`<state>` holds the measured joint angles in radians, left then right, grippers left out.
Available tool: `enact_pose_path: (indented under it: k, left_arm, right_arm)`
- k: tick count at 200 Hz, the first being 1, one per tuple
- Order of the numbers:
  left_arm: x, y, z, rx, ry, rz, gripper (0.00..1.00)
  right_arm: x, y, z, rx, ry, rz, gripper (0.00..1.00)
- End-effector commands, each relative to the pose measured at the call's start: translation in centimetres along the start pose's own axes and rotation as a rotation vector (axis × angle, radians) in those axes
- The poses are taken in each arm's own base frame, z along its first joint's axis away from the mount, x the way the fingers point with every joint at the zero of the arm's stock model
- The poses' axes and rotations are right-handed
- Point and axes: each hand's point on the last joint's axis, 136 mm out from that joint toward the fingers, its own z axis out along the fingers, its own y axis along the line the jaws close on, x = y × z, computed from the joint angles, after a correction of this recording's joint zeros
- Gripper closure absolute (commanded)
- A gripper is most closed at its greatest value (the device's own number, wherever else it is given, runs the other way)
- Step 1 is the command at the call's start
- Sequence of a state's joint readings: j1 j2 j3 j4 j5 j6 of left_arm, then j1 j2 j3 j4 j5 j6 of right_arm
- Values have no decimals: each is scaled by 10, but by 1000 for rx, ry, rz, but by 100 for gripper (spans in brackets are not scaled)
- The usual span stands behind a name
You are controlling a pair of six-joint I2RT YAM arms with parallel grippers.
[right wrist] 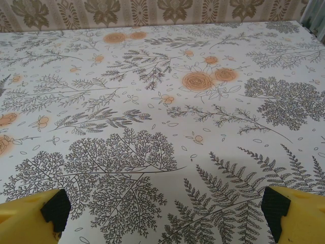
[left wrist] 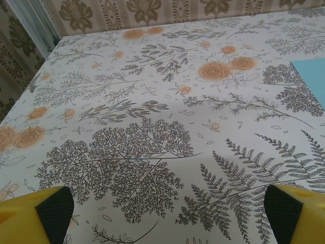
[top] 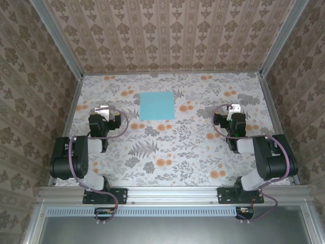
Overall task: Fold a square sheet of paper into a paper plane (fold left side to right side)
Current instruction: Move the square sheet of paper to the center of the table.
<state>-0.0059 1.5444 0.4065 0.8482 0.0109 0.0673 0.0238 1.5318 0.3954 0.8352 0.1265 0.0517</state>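
Observation:
The square sheet of paper (top: 156,105) is light blue and lies flat and unfolded on the floral table, toward the back and a little left of centre. One corner of the sheet of paper (left wrist: 312,76) shows at the right edge of the left wrist view. My left gripper (top: 103,110) hovers to the paper's left, apart from it, open with nothing between its yellow fingers (left wrist: 35,216). On the other side, farther from the paper, my right gripper (top: 233,109) is open too, and between its fingers (right wrist: 294,216) lies only bare tablecloth.
The floral tablecloth (top: 193,147) covers the whole table. Metal frame rails (top: 68,119) and patterned walls (top: 167,35) close it in on the left, right and back. Both arm bases (top: 104,193) sit on the near rail.

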Motion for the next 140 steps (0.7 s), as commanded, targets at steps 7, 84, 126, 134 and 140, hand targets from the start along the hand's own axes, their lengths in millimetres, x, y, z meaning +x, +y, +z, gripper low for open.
enact_pose_path:
  k: [7,84,126,134,140]
  left_arm:
    - [-4,-1,-1,-4,-8,-11,0]
    - [-4,0,-1,-5,-10,-13,0]
    - [-4,0,-1,-3,-11,-15,0]
    - [-5,2,-2,-16,-15,-18,0]
    - [-6,8,-3,-51,-15,-33,0]
  right_arm:
    - [-11,-3,0,16,-43,7,0]
    - [-11,-3,0,15,-42,6,0]
    - [-11,-2,0,13,-42,10,0]
    - [-11,-2,-1,11,-44,10,0]
    - [-11,-2,-1,11,-45,10,0]
